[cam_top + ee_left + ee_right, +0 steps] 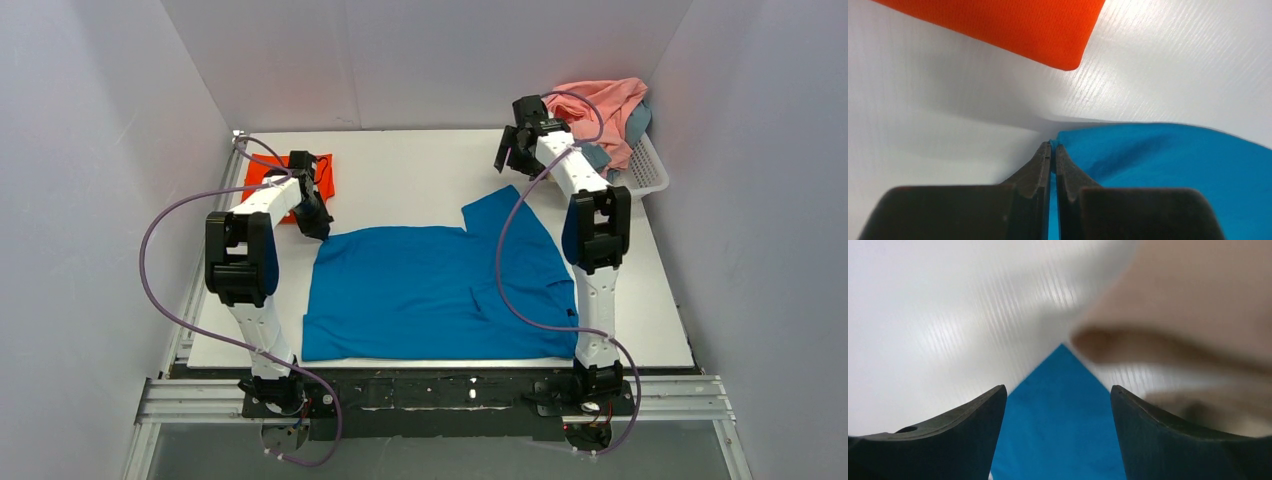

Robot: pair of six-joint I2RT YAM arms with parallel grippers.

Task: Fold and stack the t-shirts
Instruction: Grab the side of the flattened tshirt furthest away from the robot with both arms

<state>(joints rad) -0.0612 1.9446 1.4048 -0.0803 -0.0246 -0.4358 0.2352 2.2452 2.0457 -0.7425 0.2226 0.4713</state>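
Observation:
A bright blue t-shirt [430, 290] lies spread on the white table, one sleeve pointing to the far right. My left gripper [322, 230] is shut on the shirt's far left corner [1108, 160], the cloth pinched between the fingertips [1068, 170]. A folded orange-red shirt [280, 172] lies behind it at the far left, and also shows in the left wrist view [1013, 25]. My right gripper [506, 160] is open and empty above the far tip of the blue sleeve [1058, 420]. Pink, tan and dusty blue shirts [608, 110] are heaped in the basket.
A white lattice basket [645, 170] stands at the far right corner. Purple cables loop from both arms. A blurred tan shape [1188, 315] fills the right of the right wrist view. White walls close in on three sides.

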